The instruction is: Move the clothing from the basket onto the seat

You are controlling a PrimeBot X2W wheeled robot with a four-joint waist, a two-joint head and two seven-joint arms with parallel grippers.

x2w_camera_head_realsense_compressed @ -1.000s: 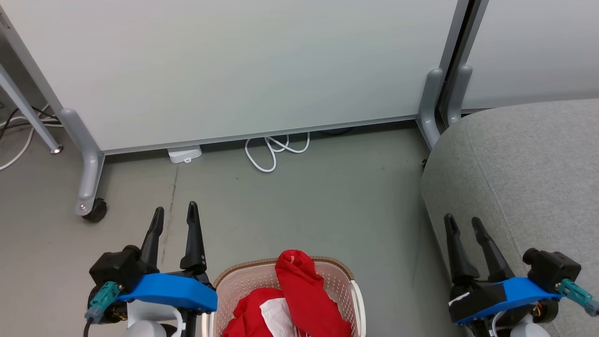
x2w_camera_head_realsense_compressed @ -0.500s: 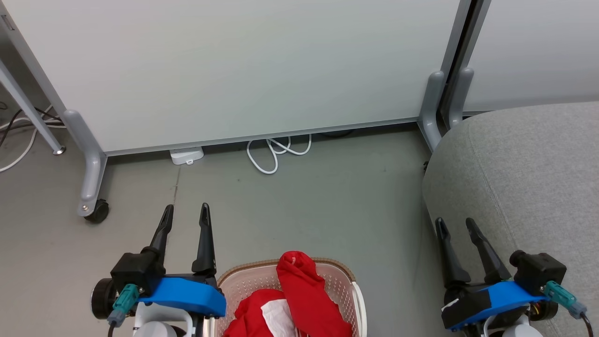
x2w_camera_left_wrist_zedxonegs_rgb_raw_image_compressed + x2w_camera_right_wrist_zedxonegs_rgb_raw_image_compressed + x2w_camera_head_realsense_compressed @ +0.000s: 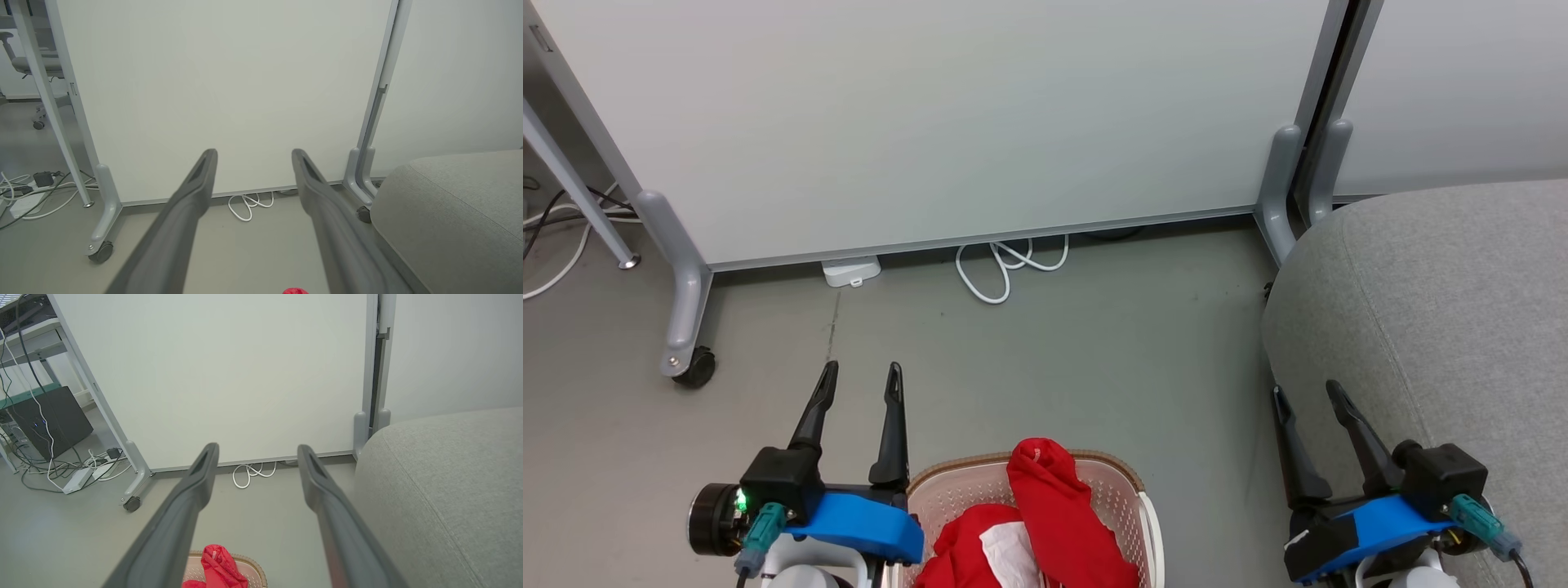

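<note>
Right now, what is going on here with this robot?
The robot faces a basket of red clothing on the floor. Its left gripper and right gripper hang open on either side of the basket, holding nothing. The grey seat, where the clothing should go, is at its right. No piece is picked up yet.

The left gripper (image 3: 862, 369), two long black tapered fingers (image 3: 889, 425) on a blue plastic wrist mount (image 3: 858, 523), held low, pointing forward, spread wide, empty. The right gripper (image 3: 1303, 390), same build, low, spread wide, empty, fingers tilted slightly leftward.
</note>
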